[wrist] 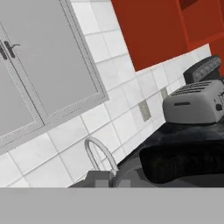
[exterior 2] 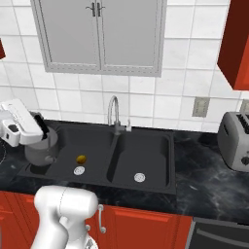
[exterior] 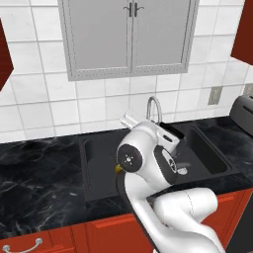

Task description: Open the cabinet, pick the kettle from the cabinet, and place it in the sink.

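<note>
The grey kettle is low in the left end of the sink's left basin, upright. My gripper comes down on it from the upper left, with a black finger at the kettle's top, shut on its handle. Whether the kettle touches the basin floor I cannot tell. In the left base view my own arm hides the kettle, and the sink shows around the elbow. The red cabinet hangs at the upper right; the hand view shows its red panel and open interior.
A curved silver faucet stands behind the sink's divider. A small yellow thing lies in the left basin near its drain. A silver toaster sits on the black counter to the right. Grey double-door cabinet hangs above.
</note>
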Available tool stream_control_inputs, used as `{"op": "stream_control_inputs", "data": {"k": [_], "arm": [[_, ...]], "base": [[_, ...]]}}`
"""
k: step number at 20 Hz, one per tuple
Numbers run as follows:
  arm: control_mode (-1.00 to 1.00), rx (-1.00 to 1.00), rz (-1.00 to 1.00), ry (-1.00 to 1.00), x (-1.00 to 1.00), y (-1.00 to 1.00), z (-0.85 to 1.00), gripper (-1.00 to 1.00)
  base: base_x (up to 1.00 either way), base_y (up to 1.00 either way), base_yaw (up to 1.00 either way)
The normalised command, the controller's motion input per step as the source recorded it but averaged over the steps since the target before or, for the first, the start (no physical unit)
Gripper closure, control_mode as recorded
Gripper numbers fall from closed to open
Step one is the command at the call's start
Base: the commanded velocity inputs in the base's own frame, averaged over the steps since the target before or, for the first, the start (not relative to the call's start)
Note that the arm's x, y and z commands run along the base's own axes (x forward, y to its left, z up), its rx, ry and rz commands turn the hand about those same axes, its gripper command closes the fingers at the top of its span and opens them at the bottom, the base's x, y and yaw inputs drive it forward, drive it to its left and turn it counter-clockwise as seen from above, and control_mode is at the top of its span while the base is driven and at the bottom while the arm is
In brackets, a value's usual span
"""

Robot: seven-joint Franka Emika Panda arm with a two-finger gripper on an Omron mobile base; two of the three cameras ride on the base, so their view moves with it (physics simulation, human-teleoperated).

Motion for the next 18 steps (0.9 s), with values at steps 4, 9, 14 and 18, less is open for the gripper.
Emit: {"op": "stream_control_inputs", "data": {"k": [4, 9, 14, 18], "arm": [[-1.0, -0.02, -0.05, -0.01, 0.3, -0.12, -0.35, 1.0], [-1.0, -0.07, -0.01, 0.0, 0.37, -0.17, -0.29, 1.0], [-1.0, -0.19, 0.0, 0.01, 0.39, -0.05, -0.3, 1.0], [-1.0, -0.23, -0.02, 0.05, 0.44, 0.06, -0.37, 1.0]], "base": [[0.0, 0.0, 0.0], [0.0, 0.0, 0.0], [0.0, 0.0, 0.0], [0.0, 0.0, 0.0]]}}
